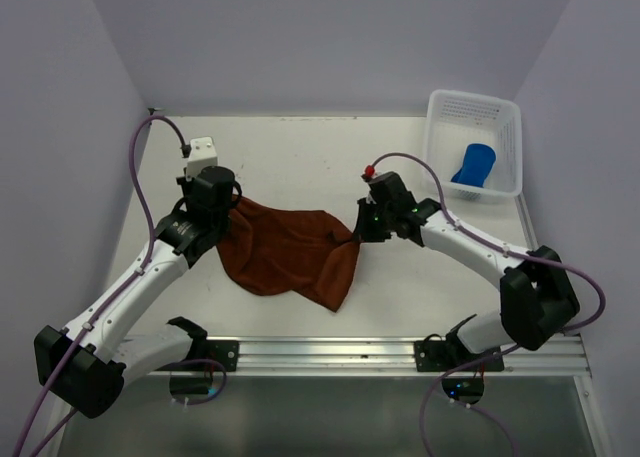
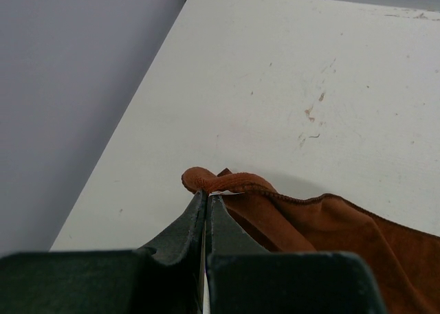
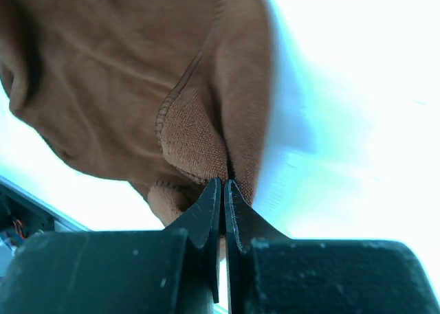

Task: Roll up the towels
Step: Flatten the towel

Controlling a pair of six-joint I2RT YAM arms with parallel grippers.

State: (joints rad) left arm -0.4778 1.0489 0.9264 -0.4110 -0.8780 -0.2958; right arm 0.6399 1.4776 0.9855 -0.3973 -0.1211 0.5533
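A rust-brown towel (image 1: 290, 252) hangs stretched between both arms over the middle of the table. My left gripper (image 1: 232, 201) is shut on its left corner; in the left wrist view the hem (image 2: 227, 180) curls over the closed left gripper (image 2: 207, 194). My right gripper (image 1: 357, 233) is shut on the towel's right edge, and the right wrist view shows brown cloth (image 3: 137, 80) bunched at the closed right gripper (image 3: 224, 182). A royal blue towel (image 1: 473, 164) lies rolled inside the white basket (image 1: 444, 107) at the back right.
Grey walls close in the table on the left, back and right. A metal rail (image 1: 330, 352) runs along the near edge between the arm bases. The basket stands against the right wall.
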